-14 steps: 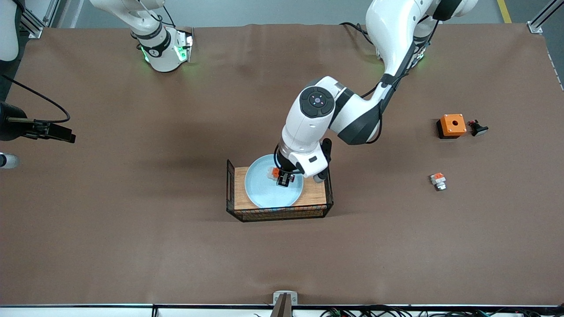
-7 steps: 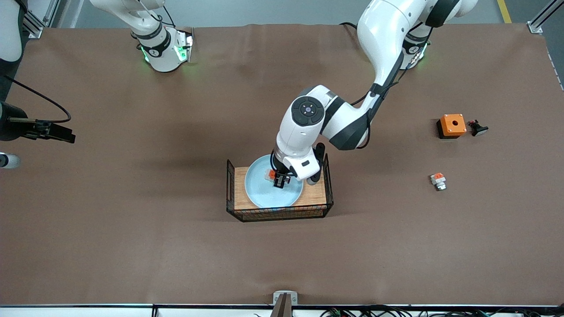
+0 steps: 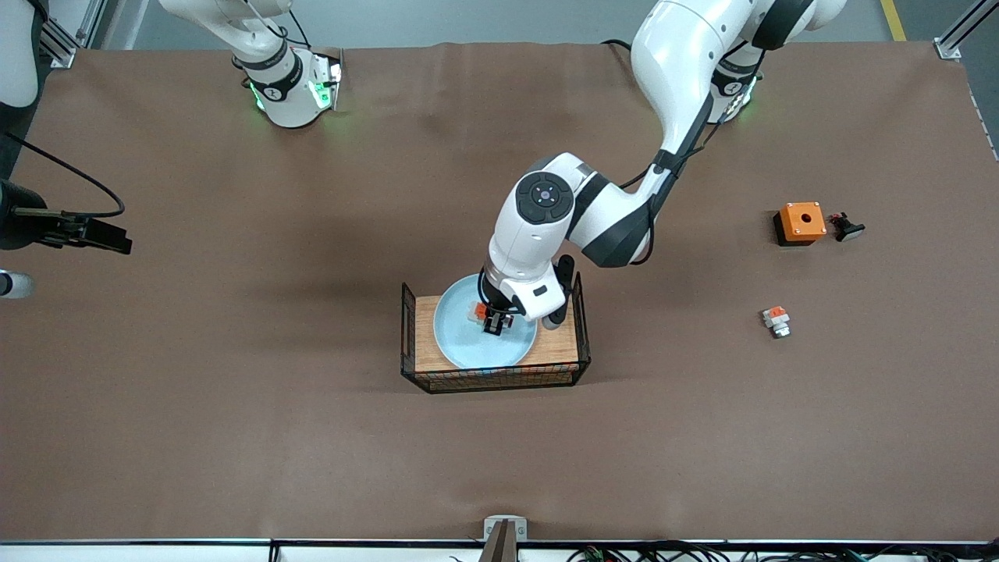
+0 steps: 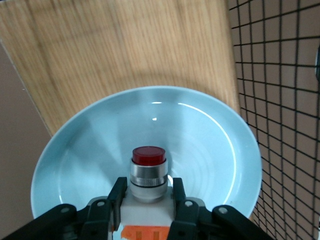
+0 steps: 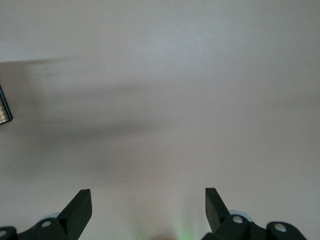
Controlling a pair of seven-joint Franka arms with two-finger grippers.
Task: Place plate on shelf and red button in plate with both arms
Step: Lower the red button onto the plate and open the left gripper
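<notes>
The pale blue plate lies on the wooden floor of a black wire basket at mid-table. My left gripper is low over the plate's middle and is shut on the red button. In the left wrist view the fingers clamp the white body of the red button, with its dark red cap pointing sideways. I cannot tell if it touches the plate. My right gripper is open and empty over bare brown table, with only a corner of the basket in sight.
The basket's mesh wall stands close beside the plate. Toward the left arm's end lie an orange box with a hole, a small black part and an orange-and-white unit. A black device juts in at the right arm's end.
My left gripper has carried the red button a little toward the right arm's end, to the plate's middle, and has gone lower. In the last half second it has barely moved.
</notes>
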